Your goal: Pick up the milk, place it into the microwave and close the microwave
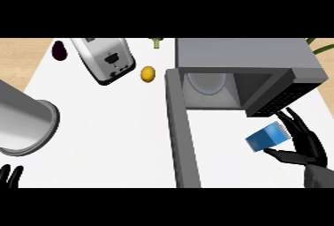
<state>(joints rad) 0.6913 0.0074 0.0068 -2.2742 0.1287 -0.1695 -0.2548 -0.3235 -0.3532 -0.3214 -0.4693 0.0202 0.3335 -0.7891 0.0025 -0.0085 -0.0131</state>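
The milk (pixel 267 137), a small blue carton with a white end, is standing on the table just in front of the microwave (pixel 248 59), below the right corner of its open mouth. The right robot hand (pixel 301 141) is gripping the milk, with its fingers curling round the far side and its thumb pressing in from below. Judging by this, the pick-up is still under way and the placing step is yet to come.

The next move is likely calling for the milk to travel up and to the left of where it is standing now, into the microwave's cavity, where a pale round turntable (pixel 207 82) is showing. The dark control panel (pixel 287 95) at the microwave's right front is sitting just above the fingers and is the nearest thing to catch on. The microwave door (pixel 181 132) is standing wide open, stretching from the microwave's left front corner toward the viewer; it is lying left of the milk and will need swinging shut afterward.

Farther left of the microwave, a yellow lemon (pixel 149 73), a silver toaster (pixel 104 59), a dark eggplant (pixel 59 51) and a large grey pot (pixel 24 123) are lying on the white table (pixel 111 150), all well apart from the path. The left robot hand (pixel 9 175) is resting open at the view's lower left edge.
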